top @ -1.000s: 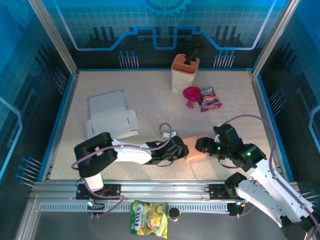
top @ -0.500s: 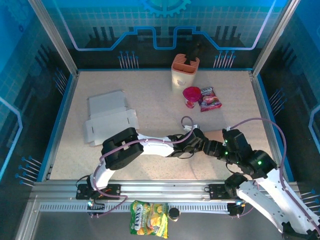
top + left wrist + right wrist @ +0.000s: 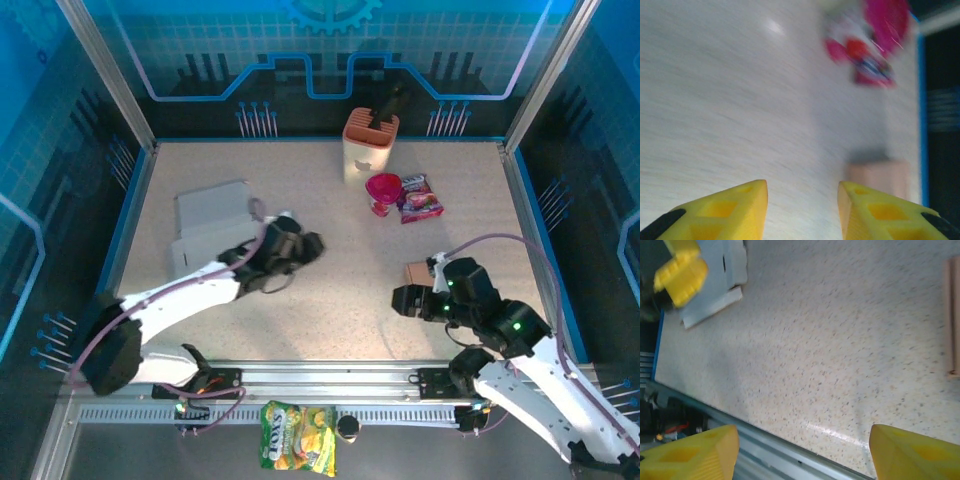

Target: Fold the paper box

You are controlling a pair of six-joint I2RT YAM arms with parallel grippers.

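Yellow jaws of the left gripper (image 3: 802, 192) stand apart with nothing between them; the wrist view is blurred, with speckled tabletop (image 3: 200, 170) under the gap. Seen from above, this gripper hangs just beside the right side of the paper box (image 3: 213, 236), which lies flat and unfolded by the tabletop's left edge, about midway along it. The right gripper (image 3: 804, 440) has its jaws spread wide and empty, near the tabletop's near edge toward the right. A tan block (image 3: 417, 271) lies just beyond it. At the far edge stands an orange holder (image 3: 370, 142), with a pink cup (image 3: 383, 190) and a snack packet (image 3: 420, 197) just in front.
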